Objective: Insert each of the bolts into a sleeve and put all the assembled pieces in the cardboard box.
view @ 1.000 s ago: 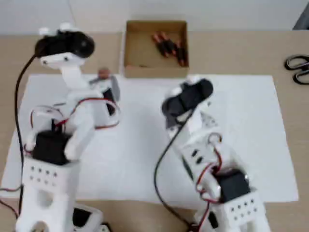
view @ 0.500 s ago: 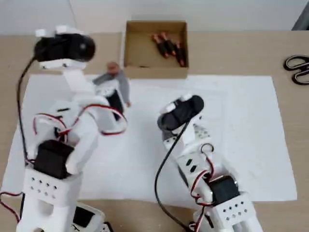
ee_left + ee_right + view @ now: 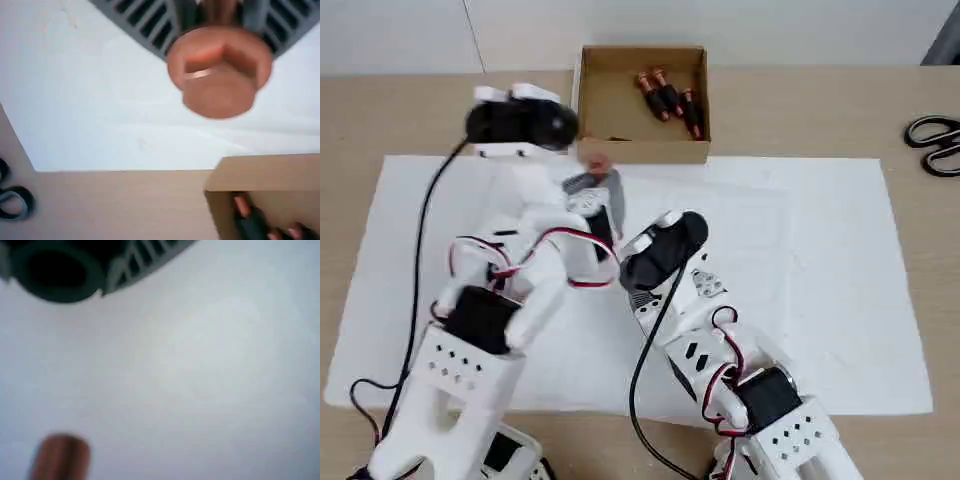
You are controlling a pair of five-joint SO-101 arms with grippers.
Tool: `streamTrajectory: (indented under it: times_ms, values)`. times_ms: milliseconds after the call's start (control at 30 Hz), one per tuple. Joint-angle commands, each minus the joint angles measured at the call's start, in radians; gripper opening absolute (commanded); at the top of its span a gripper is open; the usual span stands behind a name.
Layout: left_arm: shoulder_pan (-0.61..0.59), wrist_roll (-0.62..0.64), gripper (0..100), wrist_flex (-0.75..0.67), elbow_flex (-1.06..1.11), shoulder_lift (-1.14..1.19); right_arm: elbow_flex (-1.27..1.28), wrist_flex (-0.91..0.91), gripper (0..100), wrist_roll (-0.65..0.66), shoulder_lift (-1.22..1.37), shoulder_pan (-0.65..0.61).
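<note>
While I stand by the bench (image 3: 800, 110) and look down from above, I see white paper (image 3: 820, 280) spread over it. At the far edge of the paper sits the cardboard box (image 3: 582, 100). Three finished pieces (image 3: 668, 98) lie inside it. The left pincer (image 3: 590, 180) hangs just in front of the box and grips an orange bolt (image 3: 594, 158). The right arm (image 3: 665, 250) is close beside it, over the paper. Scissors (image 3: 935, 140) lie far off to the side.

From the left wrist, the left pincer (image 3: 217, 15) is clamped on the bolt (image 3: 220, 70), and the bolt's big round head faces the camera. Past it I see a corner of the cardboard box (image 3: 260, 175), with the finished pieces (image 3: 255, 220) in it, and the scissors (image 3: 12, 195).

From the right wrist, the right pincer (image 3: 75, 260) is closed around a dark sleeve (image 3: 55, 271), and its round hole looks out. The bolt (image 3: 60, 457) pokes in near it, but the two do not touch.

I think this is the joining step for one more piece. Next, the bolt's thin end has to line up with the sleeve's hole and slide straight in. If it tilts, it may bump the rim. After that, the piece goes in the box.
</note>
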Motion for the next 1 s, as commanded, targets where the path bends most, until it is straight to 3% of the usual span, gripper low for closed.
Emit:
streamTrajectory:
  times_ms: [0, 300, 533, 967]
  values:
    - [0.037, -0.02, 1, -0.063, 0.004, -0.031, -0.006, -0.025, 0.4, -0.041, -0.022, -0.002]
    - [0.055, -0.029, 1, -0.072, 0.028, -0.029, -0.008, -0.025, 0.4, -0.054, -0.024, -0.002]
    - [0.052, -0.029, 1, -0.161, 0.079, -0.029, -0.009, -0.027, 0.4, -0.089, -0.03, -0.002]
    - [0.052, 0.02, 1, -0.169, 0.081, -0.029, 0.107, -0.076, 0.4, -0.087, -0.277, -0.001]
